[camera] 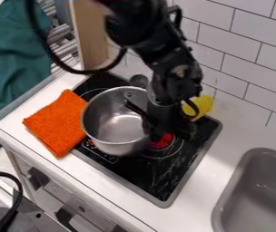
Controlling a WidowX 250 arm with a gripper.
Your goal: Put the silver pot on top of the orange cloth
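Observation:
The black gripper (pixel 148 121) is at the right side of the silver pot (pixel 117 122), shut on its rim, with a dark part reaching over into the pot. Tilted a little, the pot is over the left part of the black stove top, its inside facing the camera. Its left edge overlaps the right edge of the orange cloth (pixel 56 123) in the view. The cloth lies on the white counter, left of the stove. The arm hides part of the pot's right side.
Beneath the pot and gripper is the black stove (pixel 165 176) with red burner marks. A yellow object (pixel 202 107) is behind the gripper, a dark spoon-like item (pixel 139 80) behind the pot. The grey sink (pixel 258 195) is at right, by the tiled wall (pixel 249 68).

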